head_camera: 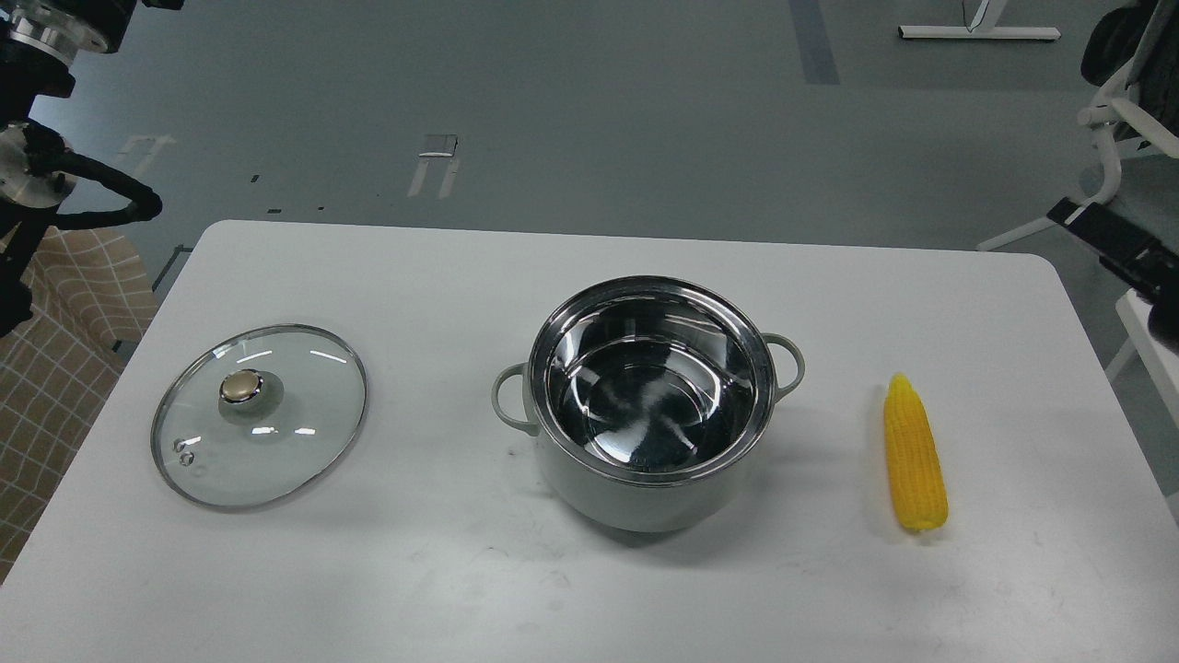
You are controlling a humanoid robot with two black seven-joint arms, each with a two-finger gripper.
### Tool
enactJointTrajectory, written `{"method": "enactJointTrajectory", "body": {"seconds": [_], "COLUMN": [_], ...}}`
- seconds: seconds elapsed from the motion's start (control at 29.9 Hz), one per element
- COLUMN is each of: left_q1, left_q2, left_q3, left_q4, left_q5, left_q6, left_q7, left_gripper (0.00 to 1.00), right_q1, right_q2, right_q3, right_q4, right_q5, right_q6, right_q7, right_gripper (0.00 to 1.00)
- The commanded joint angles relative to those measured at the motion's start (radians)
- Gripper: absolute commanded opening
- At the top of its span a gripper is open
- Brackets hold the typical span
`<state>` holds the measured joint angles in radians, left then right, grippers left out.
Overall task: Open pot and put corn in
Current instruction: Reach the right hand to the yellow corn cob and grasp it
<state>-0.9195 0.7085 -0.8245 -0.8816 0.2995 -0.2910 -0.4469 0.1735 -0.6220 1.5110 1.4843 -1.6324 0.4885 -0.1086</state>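
Note:
The pale grey-green pot [650, 405] stands open in the middle of the white table [589, 589]; its shiny steel inside is empty. Its glass lid [259, 414] with the gold knob [240, 387] lies flat on the table to the left of the pot. The yellow corn [914, 455] lies on the table to the right of the pot, pointed tip away from me. My left arm [55, 37] is raised at the top left corner, its gripper cut off by the top edge. My right gripper [1073, 219] enters at the right edge, dark, above and beyond the corn.
A brown checked cloth [55, 368] hangs beside the table's left edge. A white chair base [1096, 184] and a small white table [1151, 313] stand on the grey floor at the right.

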Motion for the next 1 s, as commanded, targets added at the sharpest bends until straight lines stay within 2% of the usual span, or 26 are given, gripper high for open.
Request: {"method": "enactJointTrajectory", "body": {"seconds": [0.0,0.13,0.4,0.67,0.84,0.87,0.97], "left_q1": [0.005,0.005,0.004,0.008,0.010,0.010,0.010], "left_q2": [-0.040,-0.073,-0.095,-0.084,-0.084,-0.083,-0.083], "left_q3": [-0.011,-0.011,-0.015,-0.015,-0.013,-0.013,-0.013], "left_q4": [0.020,0.021,0.015,0.012,0.012,0.012,0.012], "left_q5": [-0.002,-0.002,0.000,0.001,0.001,0.001,0.001], "left_q6": [-0.033,-0.033,-0.027,-0.025,-0.022,-0.022,-0.020], "left_q7": [0.002,0.002,0.002,0.001,0.001,0.001,0.002], "left_gripper": [0.97,0.97,0.98,0.98,0.98,0.97,0.97], "right_q1": [-0.034,-0.031,-0.068,-0.075,-0.075,-0.074,-0.075], "right_q2": [0.011,0.016,0.100,0.122,0.168,0.171,0.174], "right_q3": [-0.093,-0.179,-0.302,-0.353,-0.365,-0.365,-0.362], "right_q4": [0.024,0.008,-0.010,-0.065,-0.105,-0.105,-0.093], "right_q5": [-0.099,-0.179,-0.332,-0.356,-0.357,-0.357,-0.359], "right_q6": [0.000,0.000,0.000,0.000,0.000,0.000,0.000], "right_q7": [0.000,0.000,-0.008,-0.014,-0.016,-0.016,-0.020], "right_gripper": [1.00,1.00,0.98,0.79,0.78,0.76,0.54]}}
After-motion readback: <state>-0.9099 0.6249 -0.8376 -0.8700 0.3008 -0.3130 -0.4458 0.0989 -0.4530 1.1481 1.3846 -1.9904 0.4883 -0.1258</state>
